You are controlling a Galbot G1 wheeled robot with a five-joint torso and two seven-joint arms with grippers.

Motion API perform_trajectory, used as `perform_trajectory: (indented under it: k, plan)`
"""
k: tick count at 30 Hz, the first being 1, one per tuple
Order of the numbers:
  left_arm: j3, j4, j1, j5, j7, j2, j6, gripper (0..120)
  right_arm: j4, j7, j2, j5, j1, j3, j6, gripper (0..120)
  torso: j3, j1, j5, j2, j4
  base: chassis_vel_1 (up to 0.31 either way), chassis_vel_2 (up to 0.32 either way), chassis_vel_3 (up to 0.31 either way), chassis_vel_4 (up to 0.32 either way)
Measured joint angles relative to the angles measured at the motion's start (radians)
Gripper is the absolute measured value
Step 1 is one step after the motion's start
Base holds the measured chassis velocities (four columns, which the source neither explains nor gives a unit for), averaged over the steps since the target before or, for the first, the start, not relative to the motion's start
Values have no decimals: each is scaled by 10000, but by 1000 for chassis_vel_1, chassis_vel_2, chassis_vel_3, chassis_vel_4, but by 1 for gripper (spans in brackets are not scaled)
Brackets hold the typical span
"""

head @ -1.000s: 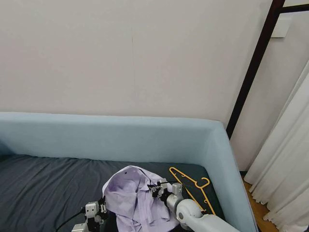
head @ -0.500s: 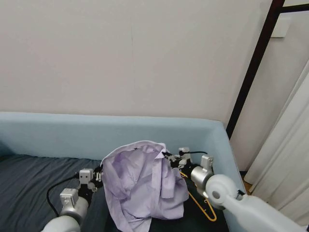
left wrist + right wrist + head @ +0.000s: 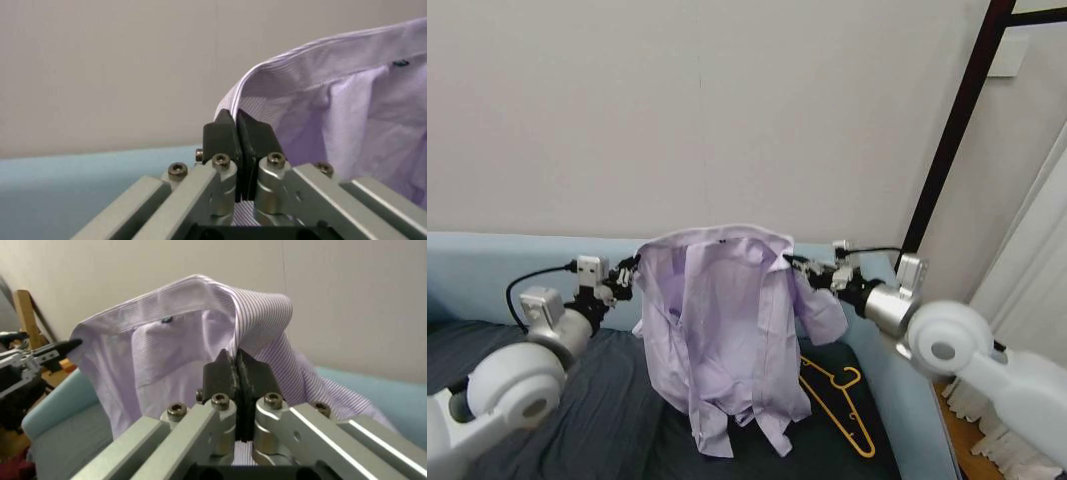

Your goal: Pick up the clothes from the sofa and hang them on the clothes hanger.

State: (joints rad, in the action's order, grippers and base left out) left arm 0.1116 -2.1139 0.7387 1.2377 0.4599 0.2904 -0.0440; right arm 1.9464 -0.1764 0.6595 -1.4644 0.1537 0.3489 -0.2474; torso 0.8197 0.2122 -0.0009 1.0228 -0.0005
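Sofa (image 3: 457,270); one shirt (image 3: 722,330); two jaws clamping.

a pale lilac pinstriped shirt (image 3: 727,330) hangs spread open above the sofa (image 3: 487,262), collar uppermost, pinched at each shoulder by the left pincer (image 3: 634,268) and right pincer (image 3: 789,263), hem dangling loose. the yellow hanger (image 3: 839,388) lies flat on the dark seat near the sofa's right end.

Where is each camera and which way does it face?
Head view: on the head, facing sofa and wall; left gripper and right gripper hold up the shirt.
Left wrist view: on the left wrist, looking along its shut fingers at the shirt.
Right wrist view: on the right wrist, likewise along its own fingers.
All share the shirt.
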Motion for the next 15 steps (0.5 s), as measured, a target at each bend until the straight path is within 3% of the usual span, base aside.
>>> perform_trajectory:
  k: [3,5,7,9,11,15]
  plan:
    - [-119,244,-931,436,266,27,-260,0,-761,-110,565,-43,-1249,730,-3,0,1,-1,-1,0,6,0,0,0,0]
    - [-156,266,-1055,483,307,77,-306,0,-847,-142,636,-52,-1370,775,-2,0,0,-1,-1,0,7,0,0,0,0]
    - [-1174,674,-2808,998,615,647,-740,0,-1463,-440,995,-81,-2122,945,-3,0,0,-2,-5,0,-6,0,0,0,0]
    - [-1344,744,-3079,1053,625,709,-775,0,-1554,-477,1026,-82,-2219,975,-4,0,0,-1,-6,0,-8,0,0,0,0]
    - [-2419,1339,-4862,1268,637,1110,-909,0,-2177,-576,1220,-82,-2920,1237,15,0,1,0,6,-1,-15,0,0,0,0]
    - [-3144,1777,-5962,1445,583,1329,-963,0,-2546,-583,1295,-171,-3455,1441,58,0,2,1,2,-1,-13,0,0,0,0]
